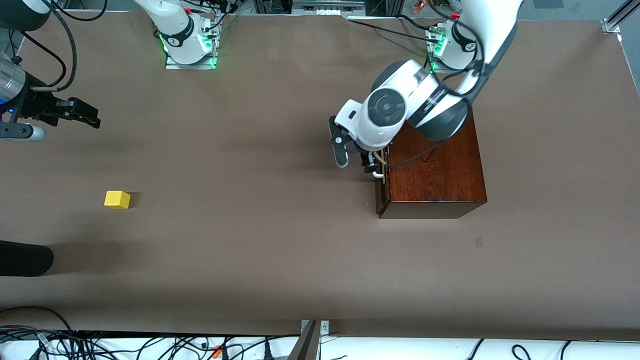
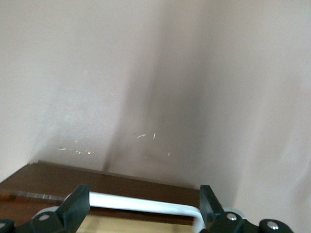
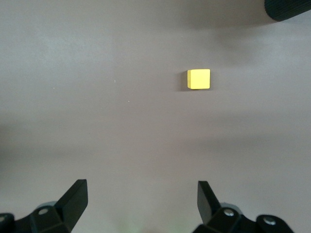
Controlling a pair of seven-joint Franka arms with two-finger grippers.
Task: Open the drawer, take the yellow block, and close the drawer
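The dark wooden box (image 1: 435, 175) stands toward the left arm's end of the table. Its drawer front (image 1: 381, 197) faces the right arm's end and sits close against the box. My left gripper (image 1: 372, 167) is open at the drawer's white handle (image 1: 378, 173). In the left wrist view the handle (image 2: 146, 204) lies between the spread fingers (image 2: 75, 204) of the left gripper (image 2: 143, 195), with dark wood (image 2: 97, 180) next to it. The yellow block (image 1: 117, 199) lies on the table toward the right arm's end. My right gripper (image 1: 87, 116) is open and empty above the table; its wrist view (image 3: 142, 190) shows the block (image 3: 199, 79).
A black rounded object (image 1: 25, 258) lies at the right arm's end of the table, nearer to the front camera than the block; it also shows in the right wrist view (image 3: 289, 9). Cables (image 1: 150, 345) hang along the table's front edge. The brown table (image 1: 250, 225) stretches between block and box.
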